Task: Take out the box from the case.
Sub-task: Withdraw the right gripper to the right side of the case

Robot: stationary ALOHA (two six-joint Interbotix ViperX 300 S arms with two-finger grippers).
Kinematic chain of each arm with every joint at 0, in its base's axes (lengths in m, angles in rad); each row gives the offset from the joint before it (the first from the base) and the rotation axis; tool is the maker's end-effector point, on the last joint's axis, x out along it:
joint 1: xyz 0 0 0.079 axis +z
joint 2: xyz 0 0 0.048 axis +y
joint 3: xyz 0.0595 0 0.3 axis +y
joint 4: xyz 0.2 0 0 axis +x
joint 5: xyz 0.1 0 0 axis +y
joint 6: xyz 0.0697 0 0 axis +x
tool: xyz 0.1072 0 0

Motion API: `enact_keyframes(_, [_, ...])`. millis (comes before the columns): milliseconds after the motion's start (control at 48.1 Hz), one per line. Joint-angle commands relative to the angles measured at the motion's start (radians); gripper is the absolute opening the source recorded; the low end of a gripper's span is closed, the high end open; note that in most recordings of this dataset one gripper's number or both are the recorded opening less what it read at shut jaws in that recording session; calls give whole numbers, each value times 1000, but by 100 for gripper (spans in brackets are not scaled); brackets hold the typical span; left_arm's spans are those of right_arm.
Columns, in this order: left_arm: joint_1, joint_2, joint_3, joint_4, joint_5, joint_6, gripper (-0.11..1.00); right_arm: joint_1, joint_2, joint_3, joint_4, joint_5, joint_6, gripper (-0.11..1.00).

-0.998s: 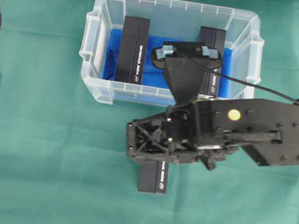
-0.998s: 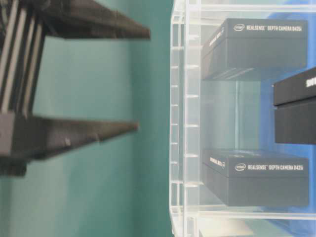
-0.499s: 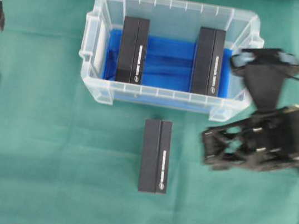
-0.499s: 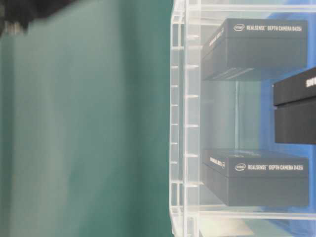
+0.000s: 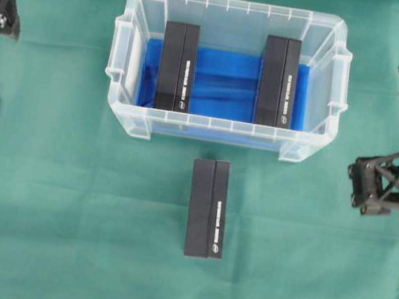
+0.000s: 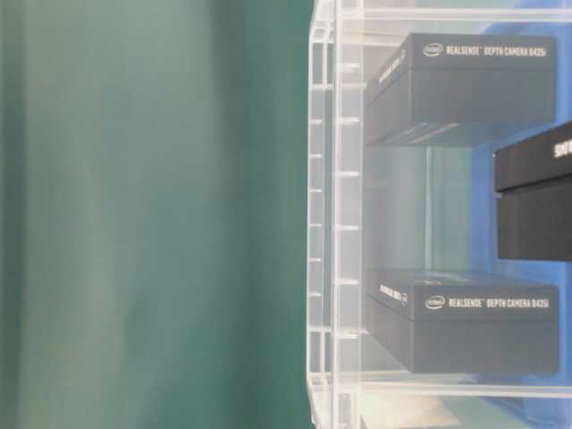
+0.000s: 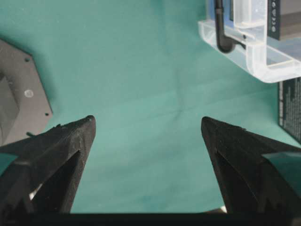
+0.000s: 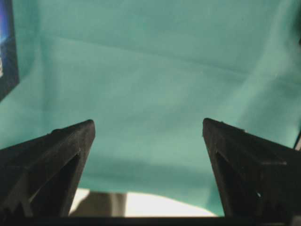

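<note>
Sitting flat on the green cloth (image 5: 59, 234) just in front of the case (image 5: 312, 148) is one black box (image 5: 208, 208), fully outside and not touching the front wall. Two more black boxes are inside the case on the blue lining (image 5: 224, 85): the left box (image 5: 176, 66) and the right box (image 5: 278, 81), well apart with bare blue between them, both running front to back.

The right gripper (image 5: 362, 190) is off at the right edge of the overhead view, well clear of the case and of the box on the cloth. Its wrist view shows both fingers (image 8: 51, 155) spread wide with nothing but green cloth between them, so it's wide apart and empty.

The left gripper (image 7: 146, 123) only peeks in at the top left corner from above. Its own camera shows the two fingers (image 7: 56, 150) spread wide over bare cloth, holding nothing, with a corner of the case at upper right.

The table-level view is mostly cloth and the case wall, boxes visible through it.
</note>
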Motion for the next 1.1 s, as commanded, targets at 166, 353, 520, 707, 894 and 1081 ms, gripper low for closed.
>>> enact_keyframes(166, [-3, 17, -28, 3, -5, -3, 98, -184, -44, 20, -31, -5, -183, 94])
enact_keyframes(353, [-3, 23, -31, 3, -5, -3, 98, -370, -72, 40, -29, -25, -368, 94])
enact_keyframes(520, [-3, 23, -31, 3, 2, 0, 98, -499, -78, 48, -20, -48, -492, 94])
enact_keyframes(707, [-3, 23, -31, 3, 5, -2, 98, -546, -72, 61, -2, -48, -546, 94])
enact_keyframes(894, [-3, 23, -31, 5, 8, -5, 98, -546, -72, 71, 0, -55, -545, 94])
enact_keyframes(1081, [-3, 25, -31, 5, 11, -5, 98, -546, -72, 71, 0, -57, -545, 94])
